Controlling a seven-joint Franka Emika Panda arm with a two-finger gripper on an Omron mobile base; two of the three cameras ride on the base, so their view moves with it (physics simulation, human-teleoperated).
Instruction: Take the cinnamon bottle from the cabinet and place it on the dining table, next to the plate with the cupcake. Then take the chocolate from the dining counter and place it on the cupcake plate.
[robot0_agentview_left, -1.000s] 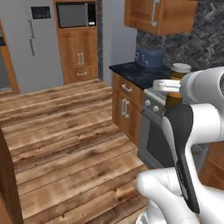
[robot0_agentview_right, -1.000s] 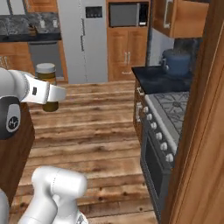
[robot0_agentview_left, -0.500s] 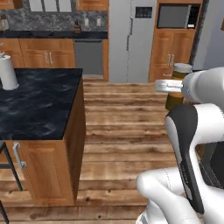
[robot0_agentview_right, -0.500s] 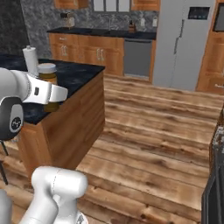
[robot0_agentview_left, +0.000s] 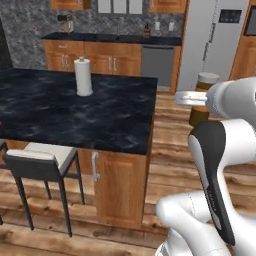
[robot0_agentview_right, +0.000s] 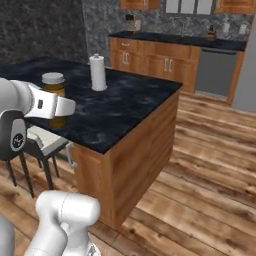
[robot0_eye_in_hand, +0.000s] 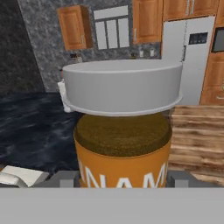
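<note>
The cinnamon bottle (robot0_agentview_left: 200, 115) is an orange-brown jar with a grey lid, held upright in the air to the right of the dark island counter (robot0_agentview_left: 75, 115). My gripper (robot0_agentview_left: 192, 98) is shut on it, with the fingers clamping its sides just below the lid. In the right base view the cinnamon bottle (robot0_agentview_right: 53, 82) hangs in my gripper (robot0_agentview_right: 62, 106) over the left part of the counter (robot0_agentview_right: 120, 105). The hand view shows the bottle (robot0_eye_in_hand: 122, 144) close up, with my gripper (robot0_eye_in_hand: 122, 179) around it. The cupcake plate and the chocolate are out of view.
A white paper towel roll (robot0_agentview_left: 83, 76) stands on the island counter. A stool (robot0_agentview_left: 40, 156) with a pale seat is tucked against the counter's near side. Wooden cabinets, a dishwasher (robot0_agentview_left: 157, 65) and a fridge (robot0_agentview_left: 215, 42) line the far wall, across open wood floor.
The whole scene has swung: the base has turned from the stove and cabinets toward the island counter. The bottle stays clamped in my gripper, unchanged.
</note>
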